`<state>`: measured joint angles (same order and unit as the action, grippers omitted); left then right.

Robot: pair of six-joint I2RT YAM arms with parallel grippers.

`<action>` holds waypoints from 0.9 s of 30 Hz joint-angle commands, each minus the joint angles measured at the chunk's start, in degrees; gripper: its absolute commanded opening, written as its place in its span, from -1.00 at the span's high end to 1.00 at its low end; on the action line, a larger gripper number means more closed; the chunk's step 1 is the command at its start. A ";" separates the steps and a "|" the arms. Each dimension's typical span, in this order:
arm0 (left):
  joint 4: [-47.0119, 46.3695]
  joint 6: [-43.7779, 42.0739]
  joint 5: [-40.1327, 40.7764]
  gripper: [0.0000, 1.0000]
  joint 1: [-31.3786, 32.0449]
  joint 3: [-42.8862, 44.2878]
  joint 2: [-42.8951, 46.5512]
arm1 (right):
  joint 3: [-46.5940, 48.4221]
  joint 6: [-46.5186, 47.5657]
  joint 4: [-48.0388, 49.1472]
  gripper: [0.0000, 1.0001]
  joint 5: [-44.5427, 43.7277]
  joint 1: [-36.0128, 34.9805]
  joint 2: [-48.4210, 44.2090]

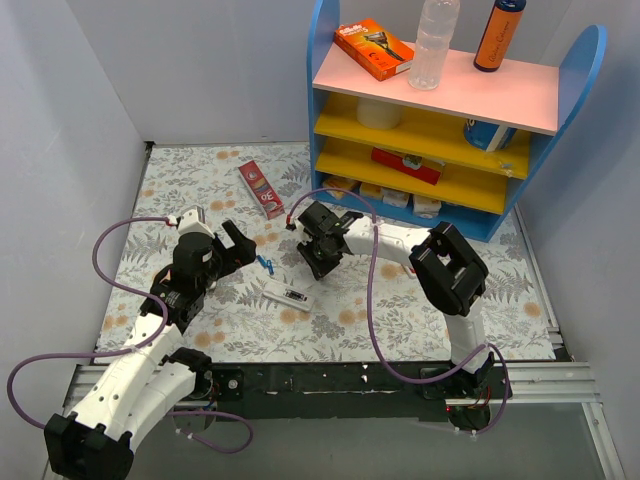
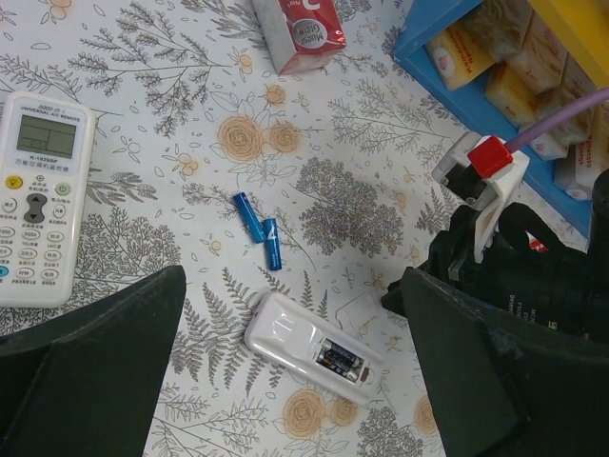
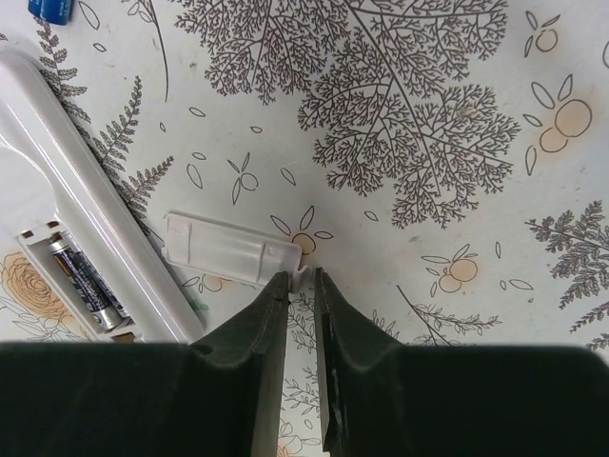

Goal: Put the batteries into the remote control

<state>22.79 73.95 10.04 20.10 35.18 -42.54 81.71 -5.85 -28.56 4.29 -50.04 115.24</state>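
The remote control (image 1: 288,295) lies face down on the flowered cloth with its battery bay open. Two dark batteries (image 2: 343,362) sit side by side in the bay; they also show in the right wrist view (image 3: 88,281). The loose white battery cover (image 3: 228,249) lies just right of the remote (image 3: 67,200). My right gripper (image 3: 303,278) is down at the cover's right end, its jaws nearly closed on the cover's small tab. My left gripper (image 2: 295,381) is wide open and empty, raised to the left of the remote (image 2: 309,345). Two small blue cylinders (image 2: 259,228) lie just beyond the remote.
A wider white remote with a screen and keys (image 2: 38,200) lies to the left. A red box (image 1: 262,188) lies farther back. The blue and yellow shelf (image 1: 450,120) with boxes and bottles stands at the back right, close behind my right arm.
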 commanded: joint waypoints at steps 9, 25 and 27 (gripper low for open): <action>-0.64 -0.39 -0.73 -0.96 0.12 -0.55 -0.26 | 3.54 -0.48 -0.45 0.53 -2.36 -1.29 2.88; -2.83 -1.35 -5.99 -0.96 0.12 -1.16 -1.31 | 1.62 1.80 -0.80 0.97 -8.41 -1.46 -1.59; -4.49 -1.53 -9.59 -0.96 0.20 -1.60 -2.01 | 0.30 1.89 0.43 0.97 -9.30 -1.20 -4.66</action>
<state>21.43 73.52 6.13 20.10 34.76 -43.88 84.47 -4.97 -28.47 -0.99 -51.46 116.81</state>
